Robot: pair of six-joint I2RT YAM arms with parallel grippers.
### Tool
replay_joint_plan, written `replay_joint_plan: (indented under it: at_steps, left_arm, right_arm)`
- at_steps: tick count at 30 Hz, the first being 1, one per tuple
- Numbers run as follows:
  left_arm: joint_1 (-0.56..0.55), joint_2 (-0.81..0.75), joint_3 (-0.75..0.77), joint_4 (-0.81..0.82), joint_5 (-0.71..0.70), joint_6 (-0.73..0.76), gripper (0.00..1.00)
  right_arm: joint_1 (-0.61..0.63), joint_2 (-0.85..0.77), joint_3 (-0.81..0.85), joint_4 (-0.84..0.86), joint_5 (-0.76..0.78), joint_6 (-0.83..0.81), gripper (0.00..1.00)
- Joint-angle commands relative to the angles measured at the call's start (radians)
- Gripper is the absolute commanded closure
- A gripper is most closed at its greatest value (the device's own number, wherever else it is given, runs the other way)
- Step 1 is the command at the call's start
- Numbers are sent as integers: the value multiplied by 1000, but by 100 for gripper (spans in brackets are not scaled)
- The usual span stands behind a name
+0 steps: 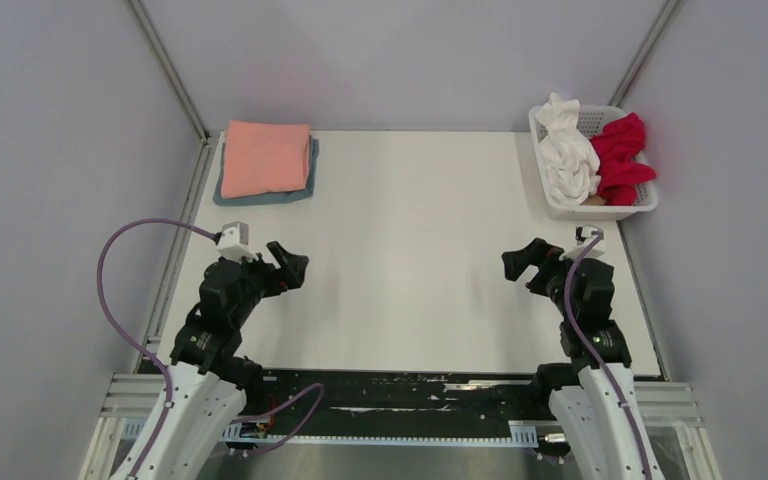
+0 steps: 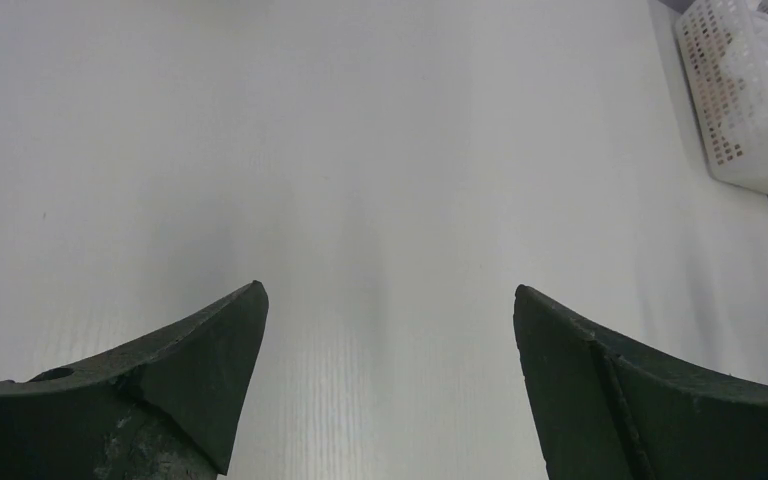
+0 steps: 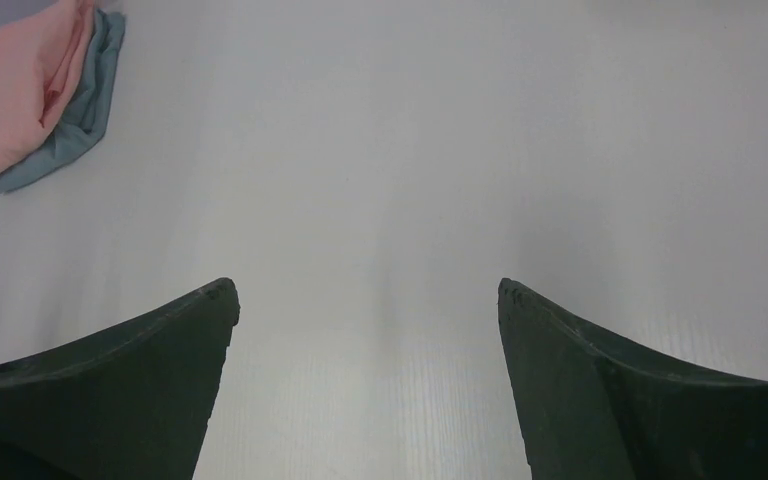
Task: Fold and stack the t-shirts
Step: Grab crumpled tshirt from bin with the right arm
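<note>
Leftward, salmon t-shirt (image 1: 266, 158) atop grey-blue t-shirt (image 1: 260, 197)

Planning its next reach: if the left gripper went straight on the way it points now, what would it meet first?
Probably only bare table: the left gripper, jaws open, aims down at it; the basket lies off to the side.

The flat white table sheet (image 2: 380, 150) under the left gripper (image 2: 390, 290) looks like matt plastic, finely ribbed, with a faint sheen. That gripper's dark fingers (image 2: 180, 380) are matt, scuffed and grainy. Beyond the right gripper, a folded salmon-pink cloth t-shirt (image 1: 265, 158) and a grey-blue cloth t-shirt (image 1: 260, 197) look soft and dull. Beyond the left gripper, a smooth white plastic lattice basket (image 1: 640, 205) holds a crumpled white cloth t-shirt (image 1: 568, 160) and a red cloth t-shirt (image 1: 622, 155), both matt.
</note>
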Motion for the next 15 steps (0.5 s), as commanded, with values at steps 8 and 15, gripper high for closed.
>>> replay_joint_plan:
  at_steps: [8, 15]
  left_arm:
    - [-3, 21, 6, 32, 5, 2, 0]
    - [-3, 39, 7, 30, -15, 4, 0]
  right_arm:
    - [-5, 317, 244, 165, 331, 23, 0]
    - [-151, 854, 631, 120, 419, -37, 0]
